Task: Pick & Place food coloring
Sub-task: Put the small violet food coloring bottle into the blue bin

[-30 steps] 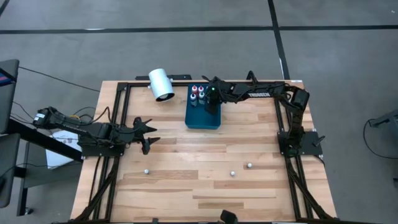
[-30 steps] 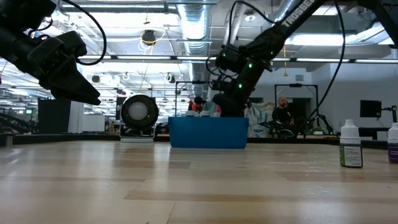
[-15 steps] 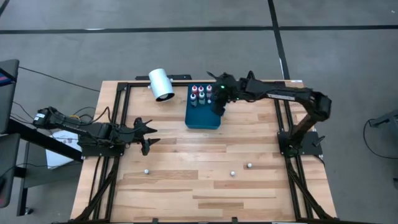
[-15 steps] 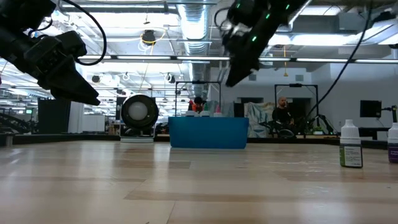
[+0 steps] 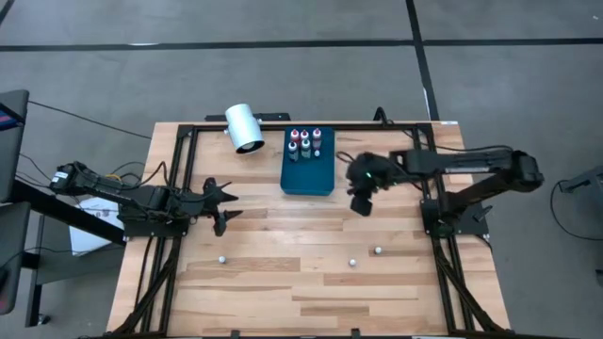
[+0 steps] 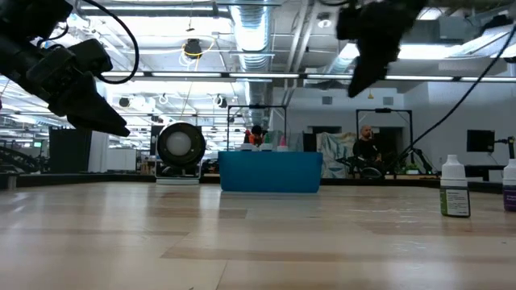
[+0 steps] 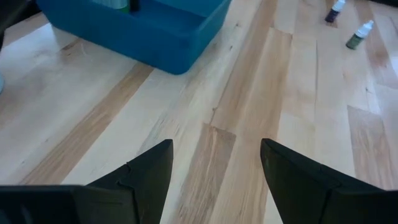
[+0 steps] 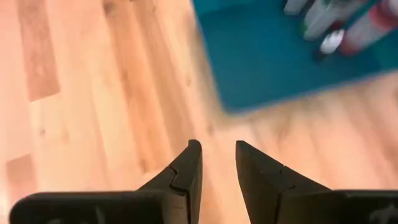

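Your right gripper (image 5: 361,202) hangs above bare wood just off the blue tray's (image 5: 307,179) right edge, fingers drawn in to a narrow gap with nothing between them, as the right wrist view shows (image 8: 217,168). From that gripper, the bottles standing in the tray (image 5: 303,142) are up at about ten o'clock, a cluster packed at the tray's far end, well apart from your fingers. Two loose bottles (image 5: 377,251) stand on the table down at about six o'clock from the gripper, close together, and a third one (image 5: 221,258) stands alone over on the left side of the table. Your right arm reaches in from its base on the right, stretched roughly level across the table with the wrist tipped downward; in the low view the gripper (image 6: 363,76) hangs high, clear of the surface. Your left gripper (image 5: 223,202) waits at the table's left side, fingers spread wide (image 7: 149,174) and empty, pointing toward the tray at roughly two o'clock.
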Controlling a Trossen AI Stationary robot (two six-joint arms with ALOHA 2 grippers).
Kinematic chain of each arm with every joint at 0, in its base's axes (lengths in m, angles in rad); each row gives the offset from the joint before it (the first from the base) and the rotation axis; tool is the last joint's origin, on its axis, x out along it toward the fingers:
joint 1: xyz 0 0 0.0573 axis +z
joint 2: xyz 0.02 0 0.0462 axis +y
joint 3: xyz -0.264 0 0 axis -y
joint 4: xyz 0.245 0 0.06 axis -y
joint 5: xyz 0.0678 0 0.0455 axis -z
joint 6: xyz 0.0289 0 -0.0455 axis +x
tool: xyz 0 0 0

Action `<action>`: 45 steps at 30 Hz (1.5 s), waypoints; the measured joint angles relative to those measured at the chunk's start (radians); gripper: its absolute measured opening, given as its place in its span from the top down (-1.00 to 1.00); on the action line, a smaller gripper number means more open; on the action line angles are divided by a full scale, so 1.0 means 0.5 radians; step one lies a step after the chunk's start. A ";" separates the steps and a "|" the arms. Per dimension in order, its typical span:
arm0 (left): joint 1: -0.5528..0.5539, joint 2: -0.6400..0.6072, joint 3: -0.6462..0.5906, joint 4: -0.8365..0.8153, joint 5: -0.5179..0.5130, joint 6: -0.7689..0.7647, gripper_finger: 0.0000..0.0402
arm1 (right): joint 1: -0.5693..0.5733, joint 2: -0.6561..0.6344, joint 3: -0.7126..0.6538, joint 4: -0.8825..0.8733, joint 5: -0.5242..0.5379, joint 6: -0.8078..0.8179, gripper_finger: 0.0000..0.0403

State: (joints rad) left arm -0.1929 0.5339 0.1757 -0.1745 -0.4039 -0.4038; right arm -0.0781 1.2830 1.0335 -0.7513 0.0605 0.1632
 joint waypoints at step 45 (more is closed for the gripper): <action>0.105 -0.670 -0.309 0.890 0.694 0.423 -0.16 | 2.123 -0.588 -0.868 -0.114 1.297 2.439 0.58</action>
State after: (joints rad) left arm -0.1402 0.1991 0.0211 0.2703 -0.0572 -0.1921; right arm 0.9834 0.9891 0.5995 -0.8082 0.7093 1.3824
